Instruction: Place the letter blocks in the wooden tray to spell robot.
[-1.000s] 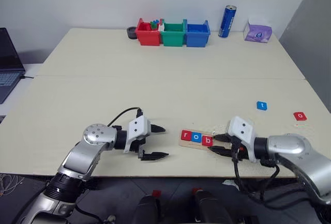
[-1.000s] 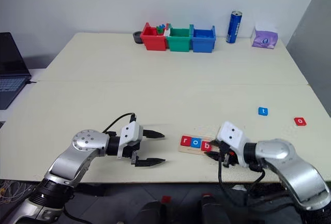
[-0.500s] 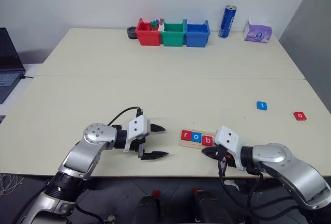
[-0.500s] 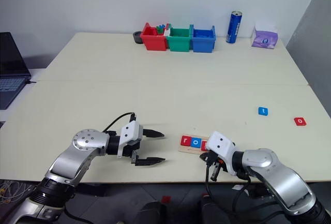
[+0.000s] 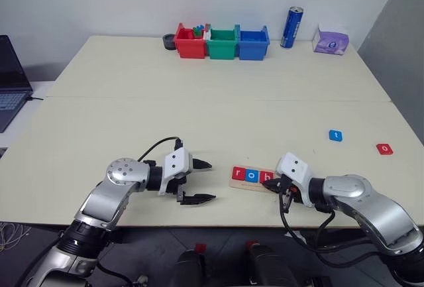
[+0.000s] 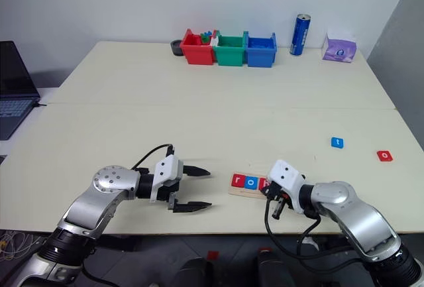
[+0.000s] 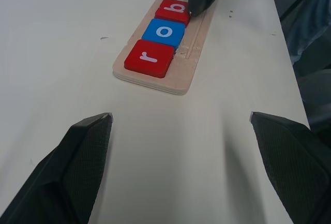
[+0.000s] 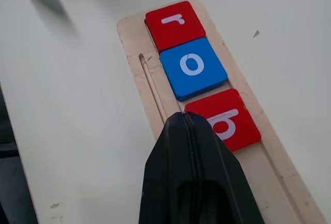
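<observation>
The wooden tray (image 5: 240, 184) lies near the table's front edge, holding a red "r" block (image 7: 149, 58), a blue "o" block (image 7: 164, 32) and a red "b" block (image 8: 237, 126) in a row. My right gripper (image 8: 183, 116) is shut and empty, its tip against the near edge of the "b" block. A blue "t" block (image 5: 336, 135) and a red "o" block (image 5: 384, 148) lie loose on the table to the right. Left of the tray, my left gripper (image 5: 205, 182) stands open and empty, pointing at the tray.
Red (image 5: 189, 42), green (image 5: 221, 44) and blue (image 5: 253, 44) bins stand at the table's far edge, with a blue can (image 5: 291, 27) and a purple packet (image 5: 330, 40) to their right. A laptop (image 5: 11, 78) sits off the left side.
My right gripper has shut and swung in from the tray's right end, its tip now at the "b" block. The left gripper has not moved.
</observation>
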Motion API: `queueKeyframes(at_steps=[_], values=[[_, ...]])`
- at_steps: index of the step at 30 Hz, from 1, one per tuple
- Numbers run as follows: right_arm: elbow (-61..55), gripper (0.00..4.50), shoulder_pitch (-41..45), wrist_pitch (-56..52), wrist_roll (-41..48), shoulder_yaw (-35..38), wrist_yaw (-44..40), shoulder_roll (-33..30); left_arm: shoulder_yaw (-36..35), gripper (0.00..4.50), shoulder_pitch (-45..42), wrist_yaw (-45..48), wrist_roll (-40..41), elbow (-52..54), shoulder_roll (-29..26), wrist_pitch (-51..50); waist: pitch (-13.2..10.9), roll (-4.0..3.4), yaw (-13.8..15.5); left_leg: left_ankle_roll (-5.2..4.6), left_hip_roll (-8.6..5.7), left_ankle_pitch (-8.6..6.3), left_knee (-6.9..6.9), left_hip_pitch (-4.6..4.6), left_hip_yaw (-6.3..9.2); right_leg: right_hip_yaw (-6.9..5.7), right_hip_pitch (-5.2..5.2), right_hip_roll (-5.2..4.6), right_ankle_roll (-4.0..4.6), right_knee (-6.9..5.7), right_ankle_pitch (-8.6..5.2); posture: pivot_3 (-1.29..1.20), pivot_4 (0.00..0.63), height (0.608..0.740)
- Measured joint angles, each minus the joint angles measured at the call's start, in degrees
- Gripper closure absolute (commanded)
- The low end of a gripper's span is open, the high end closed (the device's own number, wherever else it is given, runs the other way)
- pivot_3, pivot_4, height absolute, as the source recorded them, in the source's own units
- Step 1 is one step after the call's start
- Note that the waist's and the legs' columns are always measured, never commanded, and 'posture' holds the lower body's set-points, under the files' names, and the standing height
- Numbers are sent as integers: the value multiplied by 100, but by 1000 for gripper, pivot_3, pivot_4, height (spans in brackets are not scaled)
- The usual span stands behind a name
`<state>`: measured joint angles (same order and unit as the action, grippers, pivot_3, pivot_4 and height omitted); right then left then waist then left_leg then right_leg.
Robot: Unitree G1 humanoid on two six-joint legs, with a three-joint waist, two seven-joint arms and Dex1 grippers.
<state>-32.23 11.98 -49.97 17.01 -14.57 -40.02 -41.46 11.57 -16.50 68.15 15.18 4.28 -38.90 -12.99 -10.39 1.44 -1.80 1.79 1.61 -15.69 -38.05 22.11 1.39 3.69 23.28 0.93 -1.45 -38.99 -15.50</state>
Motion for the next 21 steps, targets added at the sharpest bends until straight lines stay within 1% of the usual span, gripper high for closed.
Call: queueKeyframes(at_steps=[4, 8, 12, 16, 21], values=[[-4, 4488, 36, 3, 18, -1, -36, -1, 0, 0, 0, 2, 0, 1, 0, -4, 0, 0, 0, 0, 0, 0, 0, 0, 0, 0, 0, 0, 0, 0, 0, 0, 150, 740], [-324, 4488, -32, -178, 383, 183, -253, -101, 0, 0, 1, 1, 1, 19, 0, -6, 0, 0, 2, 0, 1, 0, 0, 2, 2, -1, 0, -1, 0, 1, 0, 0, 150, 740], [-734, 4488, -496, -298, 689, 480, -555, -698, 2, 0, 21, 1, 2, 56, -10, -9, 1, 1, 15, 0, 0, 0, 0, 3, 2, -4, -2, -3, -1, 4, 0, 0, 150, 740], [-739, 4488, -1086, -155, 575, 533, -637, -1241, 5, 0, 43, 0, 3, 67, -5, -14, 0, 2, 14, 0, -1, 0, -1, 2, -3, -1, -1, -3, -1, 2, 0, 0, 150, 740], [-398, 4488, -1122, 257, 204, 530, -604, -1400, 12, 0, 21, 1, 3, 71, 35, -28, 0, 2, -11, 0, -3, 0, 0, -7, -6, 2, -2, 3, -1, -1, 0, 0, 150, 740]])
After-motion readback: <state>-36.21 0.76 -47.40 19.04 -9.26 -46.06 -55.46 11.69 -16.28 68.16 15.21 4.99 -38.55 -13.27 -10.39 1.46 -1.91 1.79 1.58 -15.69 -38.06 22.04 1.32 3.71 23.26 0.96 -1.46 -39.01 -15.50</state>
